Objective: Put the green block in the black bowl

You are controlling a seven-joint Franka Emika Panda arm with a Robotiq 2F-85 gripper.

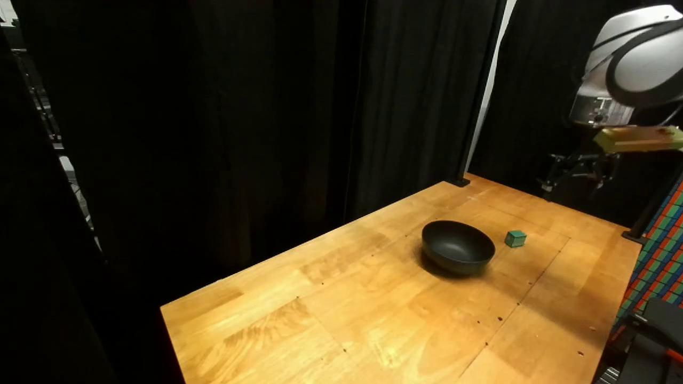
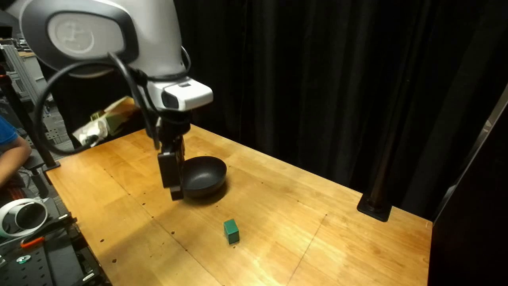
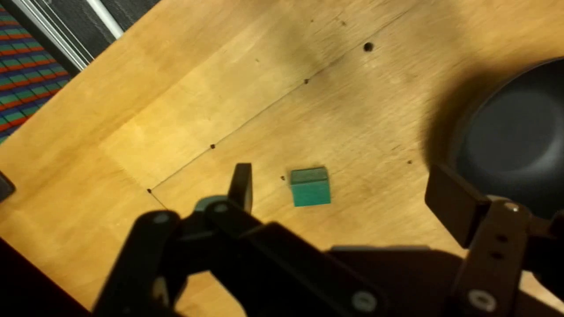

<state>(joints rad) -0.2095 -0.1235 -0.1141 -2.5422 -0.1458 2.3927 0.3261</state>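
Observation:
The small green block [image 1: 515, 239] lies on the wooden table beside the black bowl, and it also shows in an exterior view [image 2: 231, 231]. The black bowl [image 1: 458, 248] stands upright, a short gap from the block. It shows in an exterior view [image 2: 204, 176], partly behind the gripper, and is cut off at the right of the wrist view [image 3: 513, 132]. My gripper [image 1: 573, 186] is open and holds nothing, well above the table. In the wrist view the block [image 3: 310, 187] appears between the spread fingers [image 3: 339, 191], nearer the left finger, and is not touched.
The wooden table [image 1: 347, 298] has screw holes and seam lines. Black posts stand at its edges, one with a foot [image 2: 375, 206] at the far edge. Black curtains hang behind. A dark cart [image 2: 59, 254] with a white roll stands beside the table, near a person's arm [image 2: 14, 153].

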